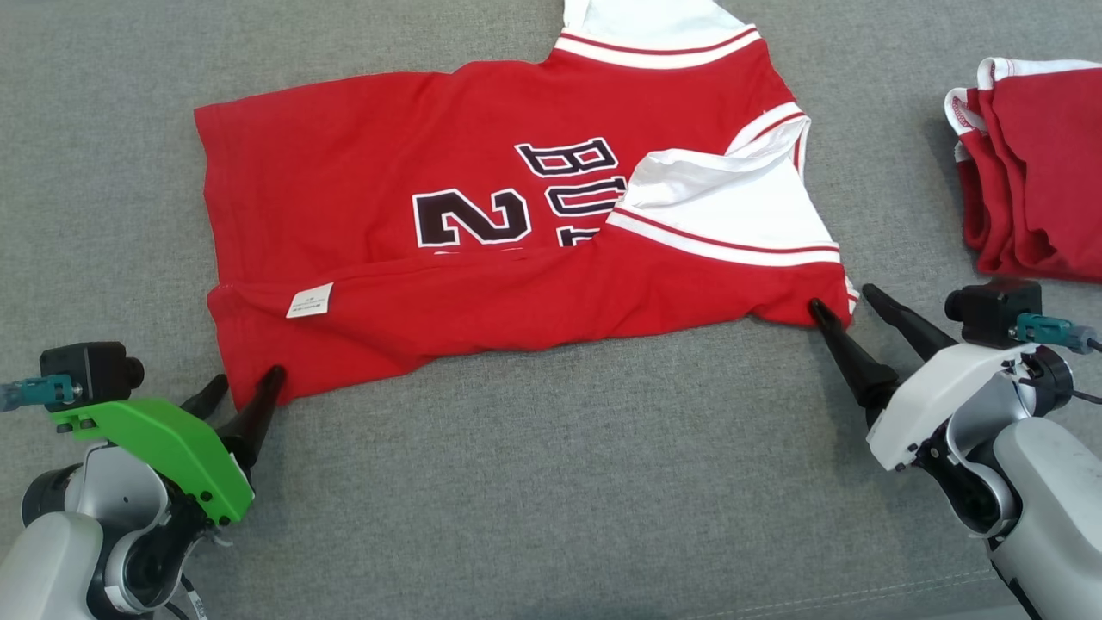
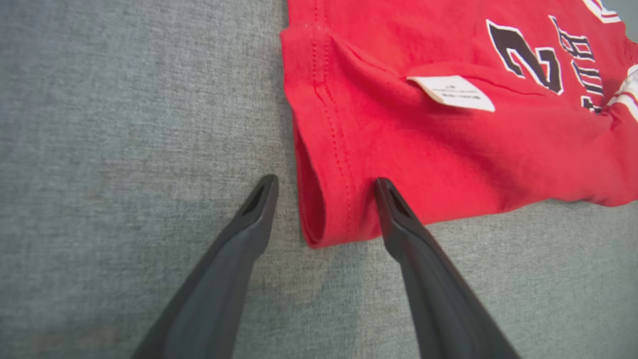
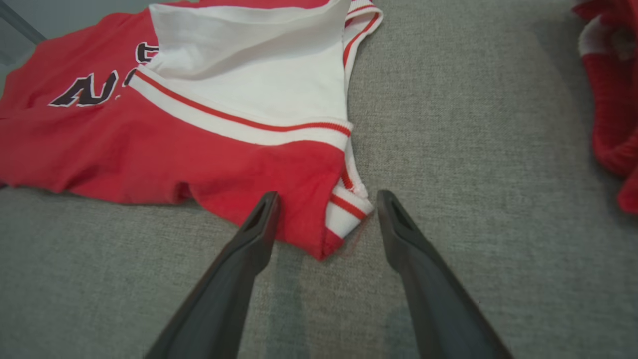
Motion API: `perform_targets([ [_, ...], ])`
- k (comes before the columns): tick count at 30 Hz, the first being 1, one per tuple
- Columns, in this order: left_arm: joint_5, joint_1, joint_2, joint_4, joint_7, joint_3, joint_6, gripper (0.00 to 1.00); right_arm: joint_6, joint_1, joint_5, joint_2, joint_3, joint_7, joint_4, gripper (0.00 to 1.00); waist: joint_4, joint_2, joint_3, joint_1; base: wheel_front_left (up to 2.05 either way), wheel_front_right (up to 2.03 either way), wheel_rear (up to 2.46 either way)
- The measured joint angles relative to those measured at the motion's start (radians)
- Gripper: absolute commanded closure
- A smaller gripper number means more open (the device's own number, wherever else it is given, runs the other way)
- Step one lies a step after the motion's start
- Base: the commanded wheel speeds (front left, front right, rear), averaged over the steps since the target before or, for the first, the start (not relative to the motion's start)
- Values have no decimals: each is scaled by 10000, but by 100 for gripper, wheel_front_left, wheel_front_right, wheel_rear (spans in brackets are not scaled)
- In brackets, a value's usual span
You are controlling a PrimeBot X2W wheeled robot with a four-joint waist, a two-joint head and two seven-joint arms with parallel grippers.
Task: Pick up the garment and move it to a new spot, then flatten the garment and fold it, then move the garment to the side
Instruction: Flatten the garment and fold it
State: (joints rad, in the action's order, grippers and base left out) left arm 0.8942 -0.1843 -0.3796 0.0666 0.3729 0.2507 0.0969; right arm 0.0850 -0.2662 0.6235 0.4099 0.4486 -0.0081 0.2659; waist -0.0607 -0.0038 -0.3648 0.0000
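Observation:
The garment (image 1: pixel 482 241) is a red jersey with white sleeves and dark lettering, lying on the grey surface with its near long edge folded up over the print. A white label (image 1: pixel 310 300) shows on the folded part. My left gripper (image 1: pixel 247 377) stands open at the near left hem corner (image 2: pixel 324 219), which lies between its two fingers. My right gripper (image 1: pixel 839 298) is open too, straddling the near right corner (image 3: pixel 339 219) by the striped sleeve trim. Neither pair of fingers pinches the cloth.
A second red and white garment (image 1: pixel 1033 164) lies folded at the far right, also seen in the right wrist view (image 3: pixel 613 94). Grey fabric surface (image 1: pixel 551 482) stretches bare in front of the jersey and to its left.

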Motion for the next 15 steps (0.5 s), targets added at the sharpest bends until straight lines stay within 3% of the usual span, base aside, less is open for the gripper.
perform_targets([
  [14, 94, 23, 19, 259, -25, 23, 0, 0, 15, -17, -2, -316, 213, -90, 514, 0, -26, 0, 39, 0, 0, 0, 0],
  [15, 107, 23, 19, 265, 17, 42, 0, 11, 15, -34, -2, -328, 224, -90, 546, 0, -26, 0, 44, 0, 0, 0, 0],
])
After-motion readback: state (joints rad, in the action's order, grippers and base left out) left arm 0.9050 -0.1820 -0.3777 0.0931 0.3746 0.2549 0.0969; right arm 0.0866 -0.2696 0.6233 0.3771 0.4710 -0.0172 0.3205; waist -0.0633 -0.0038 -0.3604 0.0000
